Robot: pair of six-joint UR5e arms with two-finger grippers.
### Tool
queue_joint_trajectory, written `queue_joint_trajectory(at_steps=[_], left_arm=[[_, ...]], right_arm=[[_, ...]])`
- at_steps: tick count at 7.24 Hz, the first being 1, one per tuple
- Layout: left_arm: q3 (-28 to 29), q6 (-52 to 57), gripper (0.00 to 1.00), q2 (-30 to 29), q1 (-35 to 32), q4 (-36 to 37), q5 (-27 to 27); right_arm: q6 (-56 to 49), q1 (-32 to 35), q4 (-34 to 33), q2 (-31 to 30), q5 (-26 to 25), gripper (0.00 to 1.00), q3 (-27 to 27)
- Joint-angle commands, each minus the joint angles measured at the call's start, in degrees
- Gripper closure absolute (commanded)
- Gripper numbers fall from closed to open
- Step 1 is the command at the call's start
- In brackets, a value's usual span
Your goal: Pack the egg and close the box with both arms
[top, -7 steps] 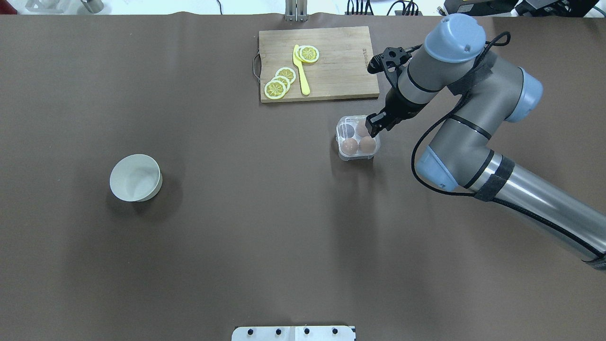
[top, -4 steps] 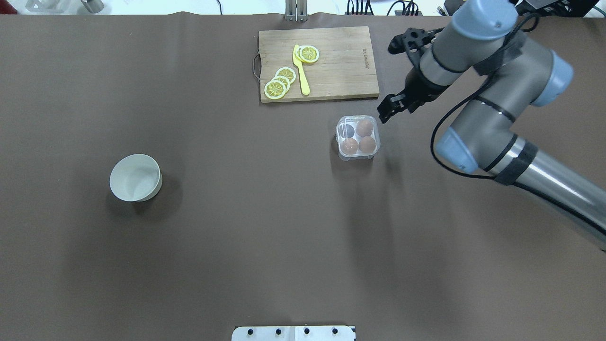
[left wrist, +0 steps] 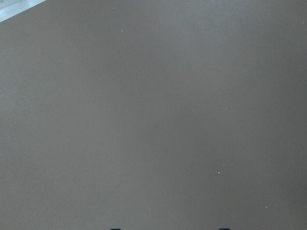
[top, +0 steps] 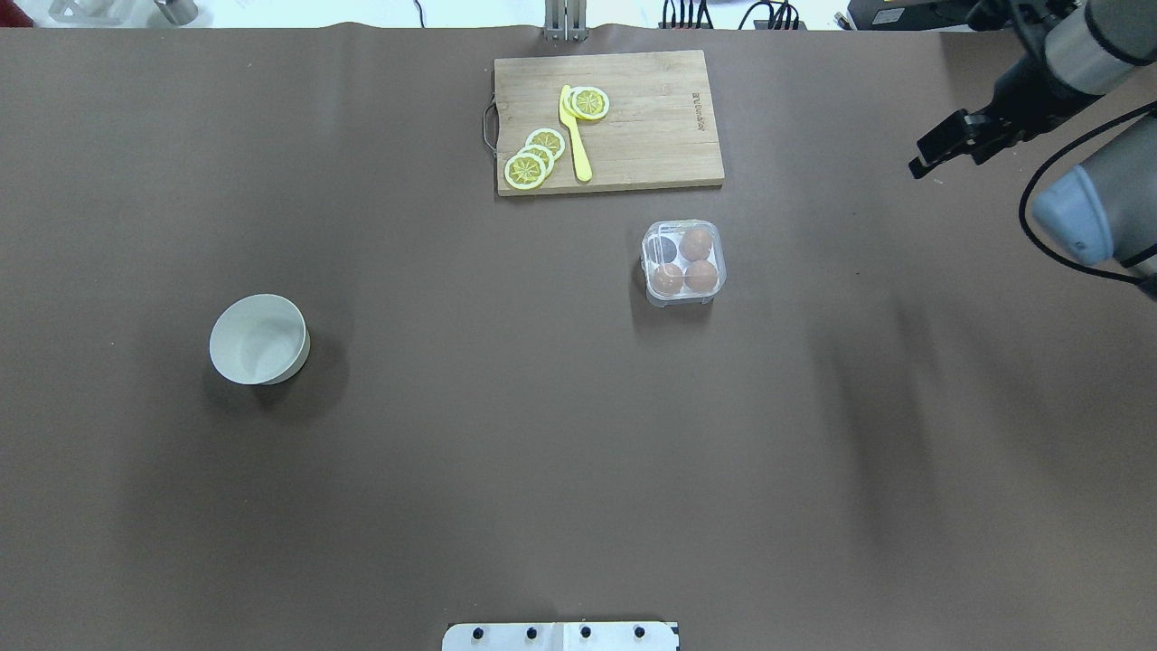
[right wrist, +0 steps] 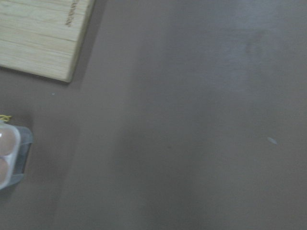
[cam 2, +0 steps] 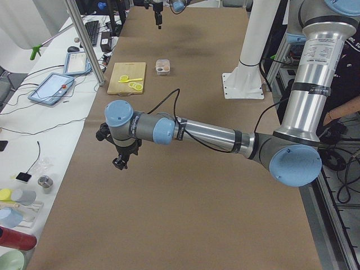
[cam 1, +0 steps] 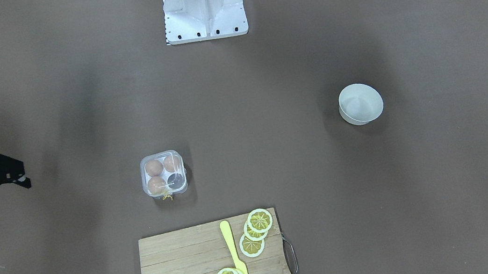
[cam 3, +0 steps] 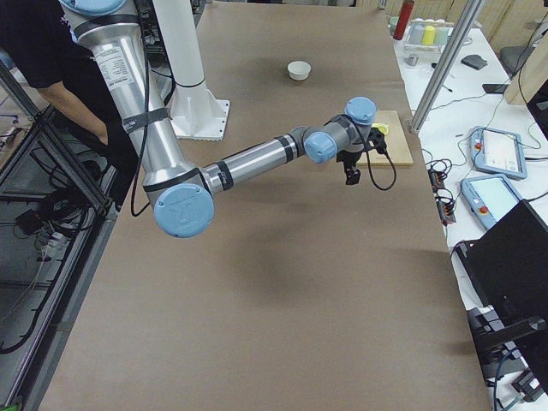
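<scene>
Box [top: 678, 299], square clear plastic, three smooth brown eggs [top: 695, 244] inside

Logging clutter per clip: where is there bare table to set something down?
Bare mat lies between the white bowl and the egg box, and from both down to the robot base. Crowded only between box and cutting board.

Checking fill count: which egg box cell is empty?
The dark cell at the corner facing cutting board and white bowl; the other three hold brown eggs.
</scene>
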Motion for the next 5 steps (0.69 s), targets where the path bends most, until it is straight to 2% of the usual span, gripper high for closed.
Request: queue_joint_trajectory(at_steps=[1, 2, 3, 5], left_arm=[[2.8, 0.0, 0.25, -0.4, -2.2, 0.1, -1.7], [5.4, 0.0, 0.25, -0.9, -4.2, 0.1, -3.5], [5.6, -0.1, 0.25, -0.9, -5.2, 0.2, -3.5], [6.6, 0.0, 0.25, -2.1, -9.7, 6.0, -3.7]], right_arm=[[-17.1, 9.6, -10.1, -3.0, -0.7, 0.0, -0.2], [-21.1, 13.2, -13.5, -3.9, -1.8, 0.0, -0.1], [-22.0, 15.7, -16.1, -4.4, -2.5, 0.0, -0.3], [-27.0, 19.4, -16.6, -8.4, -2.5, 0.0, -1.1]])
